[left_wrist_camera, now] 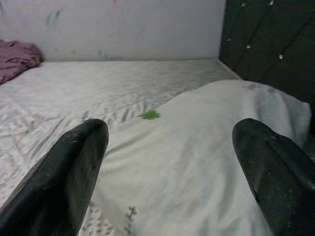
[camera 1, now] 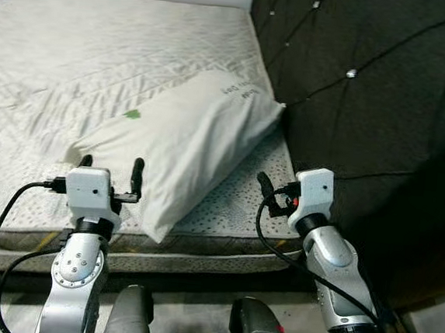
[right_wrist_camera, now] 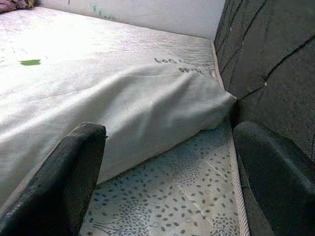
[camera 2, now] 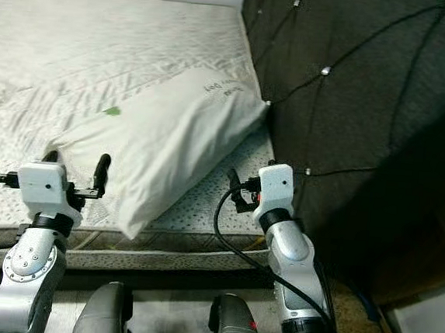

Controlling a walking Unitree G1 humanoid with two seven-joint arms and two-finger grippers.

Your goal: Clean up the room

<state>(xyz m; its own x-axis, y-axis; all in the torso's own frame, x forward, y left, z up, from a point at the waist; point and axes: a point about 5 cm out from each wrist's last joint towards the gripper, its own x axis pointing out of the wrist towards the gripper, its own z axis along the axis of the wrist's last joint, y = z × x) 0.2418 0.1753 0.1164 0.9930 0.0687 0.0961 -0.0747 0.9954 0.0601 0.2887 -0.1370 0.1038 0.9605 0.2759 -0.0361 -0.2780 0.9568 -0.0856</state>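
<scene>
Though the bed [camera 1: 75,68] is mostly bare, the tidying looks barely begun: the white pillow [camera 1: 182,140] lies askew across the mattress's near corner by the dark headboard [camera 1: 369,94], gripped by neither tool. The left tool [camera 1: 111,171] hovers at the pillow's near end, fingers apart, while the right tool [right_wrist_camera: 162,172], fingers also apart, faces its other side. Squaring the pillow against the headboard seems left, and a purple cloth [left_wrist_camera: 17,56] waits at the far edge.

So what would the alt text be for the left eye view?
A white pillow lies askew on a bare mattress beside a dark padded headboard. The left gripper, open, and the right gripper hover near the pillow.
</scene>
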